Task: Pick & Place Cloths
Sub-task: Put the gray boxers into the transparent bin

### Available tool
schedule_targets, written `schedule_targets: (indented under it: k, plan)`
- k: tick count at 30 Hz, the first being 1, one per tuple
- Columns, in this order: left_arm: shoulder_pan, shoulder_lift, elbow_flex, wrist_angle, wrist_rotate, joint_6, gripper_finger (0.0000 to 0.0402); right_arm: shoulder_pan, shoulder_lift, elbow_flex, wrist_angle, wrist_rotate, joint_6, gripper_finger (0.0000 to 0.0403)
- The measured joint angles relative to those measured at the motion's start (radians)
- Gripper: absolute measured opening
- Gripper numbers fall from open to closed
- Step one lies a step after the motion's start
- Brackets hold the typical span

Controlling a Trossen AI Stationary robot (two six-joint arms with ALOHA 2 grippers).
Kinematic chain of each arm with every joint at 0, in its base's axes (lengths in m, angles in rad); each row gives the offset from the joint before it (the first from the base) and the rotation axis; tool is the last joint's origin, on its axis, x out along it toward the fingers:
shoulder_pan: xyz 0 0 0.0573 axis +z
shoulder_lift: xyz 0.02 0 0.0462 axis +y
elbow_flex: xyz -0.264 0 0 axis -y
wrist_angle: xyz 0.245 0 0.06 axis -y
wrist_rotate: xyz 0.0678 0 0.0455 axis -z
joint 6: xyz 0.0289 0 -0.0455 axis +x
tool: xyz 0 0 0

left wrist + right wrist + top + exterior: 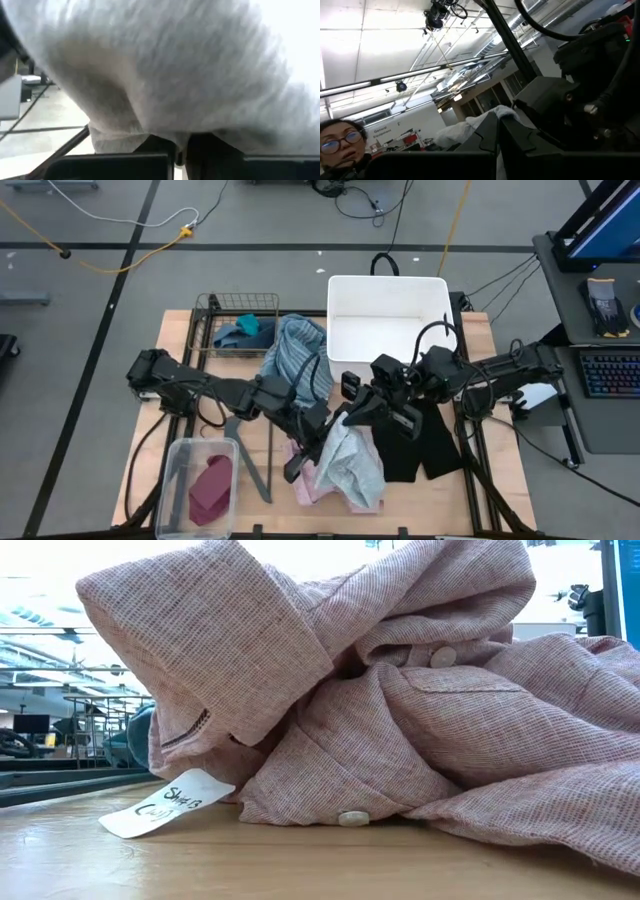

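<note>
Crumpled pale cloth overlaps pink cloth beside black shorts

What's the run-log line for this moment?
left hand: shut on pale grey cloth | right hand: shut on pale grey cloth | white bin: bare inside | pink shirt: on table

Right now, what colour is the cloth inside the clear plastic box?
The cloth in the clear plastic box is maroon, seen best in the high view.

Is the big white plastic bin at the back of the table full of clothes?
No, the white plastic bin shows only its bare white inside from above, while the cloths lie on the wooden table in front of it.
</note>
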Motion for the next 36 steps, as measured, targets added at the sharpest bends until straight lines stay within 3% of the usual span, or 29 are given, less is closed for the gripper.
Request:
schedule_targets:
  k: [7, 10, 21, 28, 36]
  plan:
    - [0.001, -0.010, 0.000, -0.054, -0.025, -0.079, 0.0005, 0.018, -0.004, 0.000, -0.005, -0.009, 0.017, 0.0018]
    - [-0.002, -0.024, 0.000, -0.105, -0.060, -0.096, 0.0004, 0.022, -0.006, 0.000, -0.010, -0.064, 0.033, 0.0036]
    - [-0.050, -0.095, 0.000, -0.314, -0.202, -0.120, 0.0001, 0.068, -0.018, 0.000, -0.197, -0.111, -0.020, 0.0135]
    - [-0.137, -0.226, 0.002, -0.641, -0.521, -0.223, 0.0001, 0.071, -0.048, 0.000, -0.363, -0.115, -0.023, 0.0193]
    - [-0.310, -0.326, 0.001, -0.895, -0.841, -0.486, 0.0000, 0.071, -0.070, 0.000, -0.399, -0.138, -0.051, 0.0204]
